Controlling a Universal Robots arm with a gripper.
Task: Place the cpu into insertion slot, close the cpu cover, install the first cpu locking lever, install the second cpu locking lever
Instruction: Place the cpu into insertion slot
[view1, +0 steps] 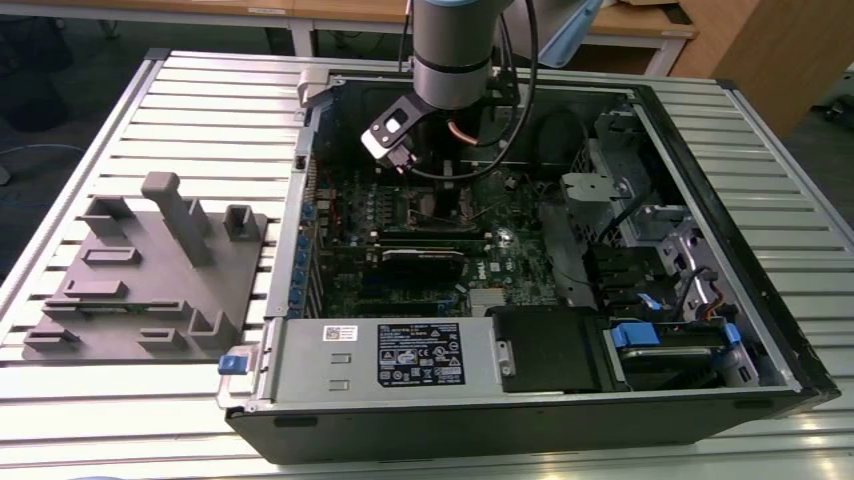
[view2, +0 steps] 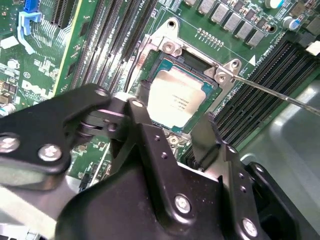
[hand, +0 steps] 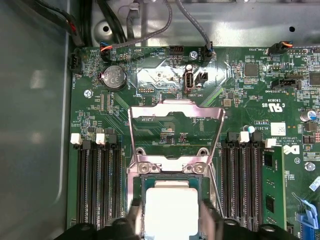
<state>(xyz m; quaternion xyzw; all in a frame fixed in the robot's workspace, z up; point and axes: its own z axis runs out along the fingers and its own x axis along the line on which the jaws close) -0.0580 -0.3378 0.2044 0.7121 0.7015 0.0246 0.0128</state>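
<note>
The cpu (view2: 175, 100), a square chip with a pale metal top, lies level in the insertion slot (view2: 192, 61) on the green motherboard (view1: 514, 255). In both wrist views my gripper (view2: 175, 119) straddles it, its black fingers (view2: 142, 112) standing open at two opposite edges of the chip. In the first wrist view the cpu (hand: 172, 207) sits between those fingers (hand: 136, 220). Beyond the slot, the cpu cover (hand: 175, 106), a metal frame with a cut-out centre, stands swung back and open. A thin locking lever rod (view2: 280, 96) sticks out sideways from the socket corner.
Black memory slots (hand: 97, 185) flank the socket on both sides. The open computer case (view1: 747, 200) walls in the board, with cables (view1: 507, 90) hanging by the arm and drive bays (view1: 654, 340) at the exterior view's right. A grey fixture (view1: 147, 270) lies on the slatted table.
</note>
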